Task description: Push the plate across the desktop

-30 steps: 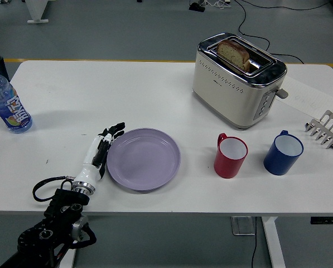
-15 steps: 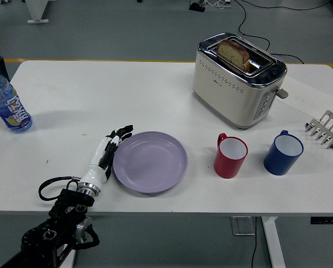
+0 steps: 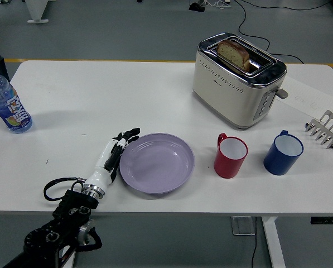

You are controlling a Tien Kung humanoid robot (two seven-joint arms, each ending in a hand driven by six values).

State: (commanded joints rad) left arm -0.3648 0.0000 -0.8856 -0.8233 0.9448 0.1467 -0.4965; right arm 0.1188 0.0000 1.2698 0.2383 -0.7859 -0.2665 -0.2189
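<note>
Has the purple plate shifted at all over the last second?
Yes. The purple plate slid right, closing the gap to the red mug, with the left hand at its left rim.

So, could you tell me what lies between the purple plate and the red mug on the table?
Nothing: in the head view, only a narrow strip of bare white table separates the purple plate from the red mug.

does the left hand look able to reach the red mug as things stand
Probably not directly: the left hand lies against the left rim of the purple plate, and the plate sits between it and the red mug. It would have to lift over.
</note>
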